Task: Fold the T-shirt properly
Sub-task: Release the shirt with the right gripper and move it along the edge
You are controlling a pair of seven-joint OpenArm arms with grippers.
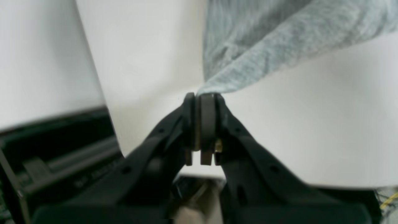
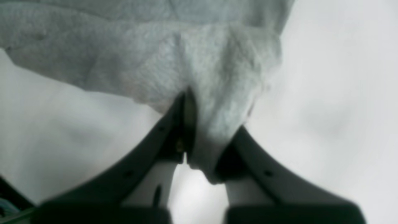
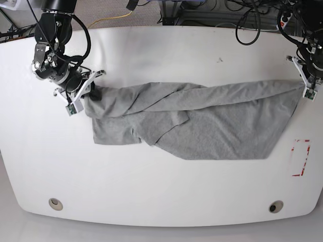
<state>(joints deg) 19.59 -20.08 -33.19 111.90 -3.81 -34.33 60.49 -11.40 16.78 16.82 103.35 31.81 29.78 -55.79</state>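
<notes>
Your left gripper [image 1: 203,96] has its fingers [image 1: 207,118] pressed together, and a thin corner of the T-shirt [image 1: 264,43] is pinched right at their tips; from there the grey cloth fans up and away to the right in the left wrist view. Your right gripper [image 2: 202,124] is clamped on a thicker bunch of the same T-shirt [image 2: 155,62]: the fabric is wedged between the two dark fingers [image 2: 174,130] and hangs a little below the grip, while the rest spreads above and to the left in the right wrist view. Moving outward, in the base view you see the left gripper [image 3: 307,86] at the far right edge of the table [image 3: 161,201], holding the shirt's right-hand corner, and the right gripper [image 3: 86,91] toward the upper left, holding the opposite end. Between your two grippers the T-shirt [image 3: 217,131] is stretched out in a long band across the middle of the white table, its top edge held up in the air, with diagonal folds and wrinkles, bunched and overlapped nearer your right gripper and smoother toward your left. Its lower edge slants up to the left gripper's corner. No lettering shows on the side facing up. A red rectangular outline [image 3: 301,157] is marked on the table near the right edge, just below the shirt's corner and apart from it. Cables [image 3: 247,20] lie beyond the table's far edge.
</notes>
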